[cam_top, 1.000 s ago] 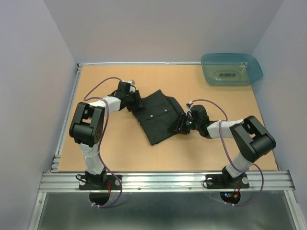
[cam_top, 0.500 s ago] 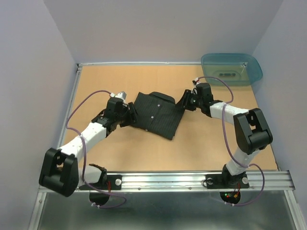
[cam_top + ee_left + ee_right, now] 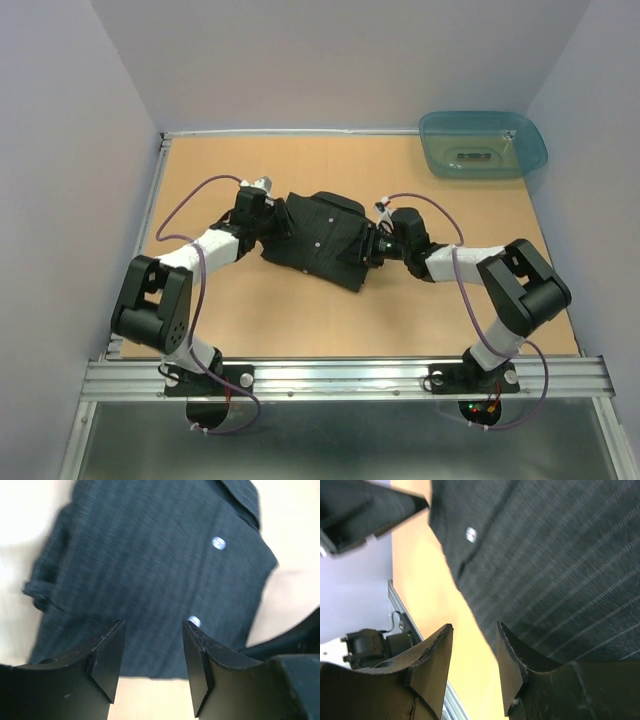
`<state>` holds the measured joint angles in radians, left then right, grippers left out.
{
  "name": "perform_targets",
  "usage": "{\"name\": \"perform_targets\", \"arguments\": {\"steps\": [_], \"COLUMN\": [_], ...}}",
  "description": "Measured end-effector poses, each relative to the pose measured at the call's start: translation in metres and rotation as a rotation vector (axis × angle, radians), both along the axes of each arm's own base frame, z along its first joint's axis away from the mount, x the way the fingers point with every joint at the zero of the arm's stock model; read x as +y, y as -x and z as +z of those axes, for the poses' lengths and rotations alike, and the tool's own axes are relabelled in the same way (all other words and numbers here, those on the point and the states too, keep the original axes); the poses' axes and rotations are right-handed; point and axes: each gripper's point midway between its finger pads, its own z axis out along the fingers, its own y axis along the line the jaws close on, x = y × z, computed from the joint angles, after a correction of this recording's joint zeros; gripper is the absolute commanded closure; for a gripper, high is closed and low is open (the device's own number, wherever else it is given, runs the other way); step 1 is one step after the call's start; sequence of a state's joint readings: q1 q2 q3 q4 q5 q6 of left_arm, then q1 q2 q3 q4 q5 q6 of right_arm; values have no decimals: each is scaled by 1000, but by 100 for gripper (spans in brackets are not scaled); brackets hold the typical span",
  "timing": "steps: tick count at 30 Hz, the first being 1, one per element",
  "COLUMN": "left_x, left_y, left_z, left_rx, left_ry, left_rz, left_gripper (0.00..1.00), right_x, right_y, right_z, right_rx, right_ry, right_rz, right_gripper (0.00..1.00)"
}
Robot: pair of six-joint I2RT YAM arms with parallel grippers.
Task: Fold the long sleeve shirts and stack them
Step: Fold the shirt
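Observation:
One of the long sleeve shirts (image 3: 320, 238), black with faint pinstripes and pale buttons, lies folded in a compact bundle mid-table. My left gripper (image 3: 277, 223) sits at its upper left edge, low over the cloth. In the left wrist view the left gripper (image 3: 153, 630) is open, with the shirt (image 3: 150, 555) spread just ahead and only its near hem under the tips. My right gripper (image 3: 366, 248) is at the shirt's right edge. It is open too in the right wrist view (image 3: 475, 630), straddling the cloth's (image 3: 560, 555) border, with nothing pinched.
A teal plastic tub (image 3: 483, 143) stands at the back right corner. Bare tan tabletop (image 3: 420, 310) surrounds the shirt. A metal rail (image 3: 345, 377) runs along the near edge by the arm bases. Walls close in the left, right and back.
The left gripper has risen from the shirt's left side to its upper left edge. The right gripper has come down from the upper right corner to the right edge. The shirt has barely shifted.

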<state>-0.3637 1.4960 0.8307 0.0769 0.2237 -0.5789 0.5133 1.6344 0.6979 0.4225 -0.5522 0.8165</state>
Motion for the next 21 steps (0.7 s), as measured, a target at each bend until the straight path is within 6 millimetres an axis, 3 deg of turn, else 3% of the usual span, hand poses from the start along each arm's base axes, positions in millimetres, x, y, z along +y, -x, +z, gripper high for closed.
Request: {"name": "perform_targets", "arguments": {"steps": [6,8,12,16,21], "left_x": [22,28,31,35,49], "left_y": [-19,-22,-17,4,32], "left_z": [-33,-44,-54,-54,-43], "left_rx": [67,92,124,128,120], "left_ry": [-15,-17,-7,10,-7], "left_rz": [77,98,124,139,165], "left_gripper": [43,48,51,50,38], "right_x": [-4,-6,-16,-43,-69], "right_y": [12,11,2,-22,-52], "right_z": [-43,-53,-54,-55,-45], "right_rx": [83,101,95,80,25], "right_ry": [33,34,17,23,116], "right_rz": [12,13,2,-63,-108], "right_gripper": [55,55,55,55,52]}}
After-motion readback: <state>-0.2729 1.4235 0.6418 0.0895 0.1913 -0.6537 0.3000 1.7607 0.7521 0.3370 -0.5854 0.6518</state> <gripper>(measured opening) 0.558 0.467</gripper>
